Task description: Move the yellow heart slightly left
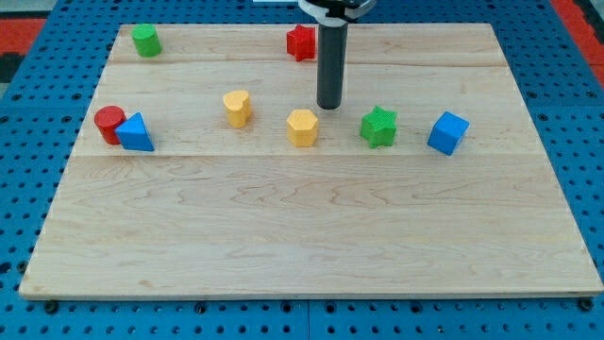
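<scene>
My tip [328,106] down on the wooden board [311,236], bare rod, no pincer (nothing held). Just up-right of the yellow hexagon [302,127], apart from it. Yellow heart [237,108] well off toward the view's left of the tip, untouched. Green star [378,127] and blue cube [447,132] rightward. Red star [300,42] beyond the rod near the top edge. Green cylinder [145,40] at top left. Red cylinder [109,123] touching blue triangle [136,133] at far left.
</scene>
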Available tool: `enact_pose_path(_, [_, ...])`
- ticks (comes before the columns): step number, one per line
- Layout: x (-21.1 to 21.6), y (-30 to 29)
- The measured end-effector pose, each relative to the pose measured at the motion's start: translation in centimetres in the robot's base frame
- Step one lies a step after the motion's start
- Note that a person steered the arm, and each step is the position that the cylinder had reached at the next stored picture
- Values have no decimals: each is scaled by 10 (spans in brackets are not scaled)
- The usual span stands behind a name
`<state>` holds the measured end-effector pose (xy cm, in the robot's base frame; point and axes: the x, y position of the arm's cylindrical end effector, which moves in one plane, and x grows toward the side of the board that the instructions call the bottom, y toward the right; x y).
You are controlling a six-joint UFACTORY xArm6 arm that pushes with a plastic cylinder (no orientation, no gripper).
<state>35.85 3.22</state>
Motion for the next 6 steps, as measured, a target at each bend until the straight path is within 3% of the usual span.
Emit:
enact_pose_path(3, [12, -22])
enact_pose_path(4, [14, -95])
enact_pose_path(5, [-22, -130])
enact_pose_path(6, [-46, -207])
